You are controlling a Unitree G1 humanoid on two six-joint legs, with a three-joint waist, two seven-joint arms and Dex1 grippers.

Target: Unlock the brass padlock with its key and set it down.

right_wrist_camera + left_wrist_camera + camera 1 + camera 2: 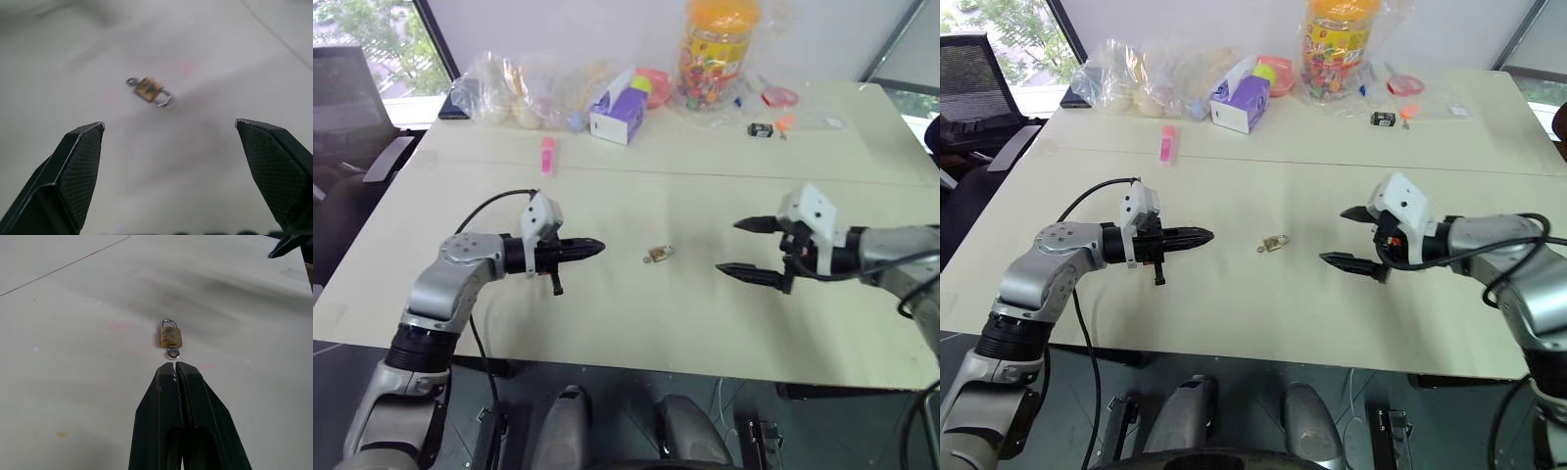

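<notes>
The brass padlock (659, 255) lies flat on the pale table (636, 323), midway between my two grippers. The key (173, 352) shows as a small silvery ring at the end of the padlock body opposite the thin shackle, touching the body. My left gripper (597, 247) is shut with nothing in it; it points at the padlock from the left, a short gap away. My right gripper (727, 247) is open wide, points at the padlock from the right, and hangs above the table. In the right wrist view the padlock (149, 89) lies ahead, between the two fingertips (88, 147).
Along the far edge stand a purple tissue box (619, 113), clear bags of food (509, 88) and a candy jar (715, 54). A pink item (548, 155) lies far left, a small black-and-silver object (760, 129) and an orange bit (785, 122) far right. A chair (352, 108) stands left.
</notes>
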